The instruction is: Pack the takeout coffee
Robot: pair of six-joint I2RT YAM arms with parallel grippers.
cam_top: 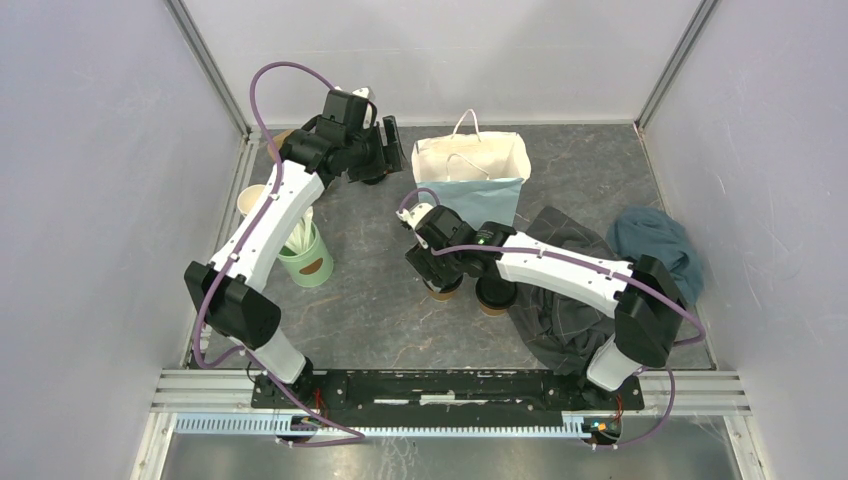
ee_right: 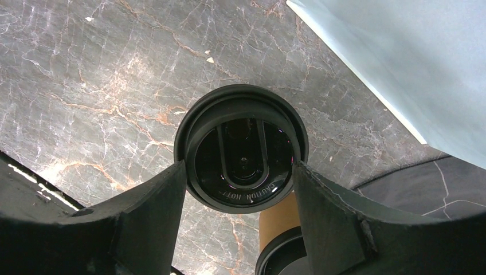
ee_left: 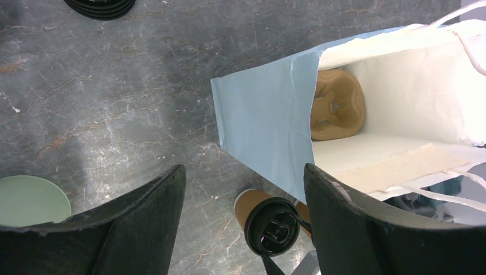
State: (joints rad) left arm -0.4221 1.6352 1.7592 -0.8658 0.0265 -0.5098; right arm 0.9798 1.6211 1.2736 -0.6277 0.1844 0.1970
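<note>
Two takeout coffee cups, brown paper with black sip lids, stand side by side on the table. My right gripper (cam_top: 440,276) is over the left cup (cam_top: 443,290). In the right wrist view its fingers (ee_right: 166,195) press both sides of that cup's lid (ee_right: 240,146), and the cup still stands on the table. The second cup (cam_top: 495,296) sits just to its right, its brown wall (ee_right: 279,220) showing by the right finger. My left gripper (cam_top: 385,150) hangs open and empty at the back, beside the open paper bag (cam_top: 470,170). A brown cup carrier (ee_left: 338,106) lies inside the bag.
A green cup of white sticks (cam_top: 305,258) stands at the left, with a cream cup (cam_top: 250,200) behind it. A stack of black lids (ee_left: 100,6) lies near the left gripper. Dark cloth (cam_top: 560,320) and blue cloth (cam_top: 655,245) lie at the right.
</note>
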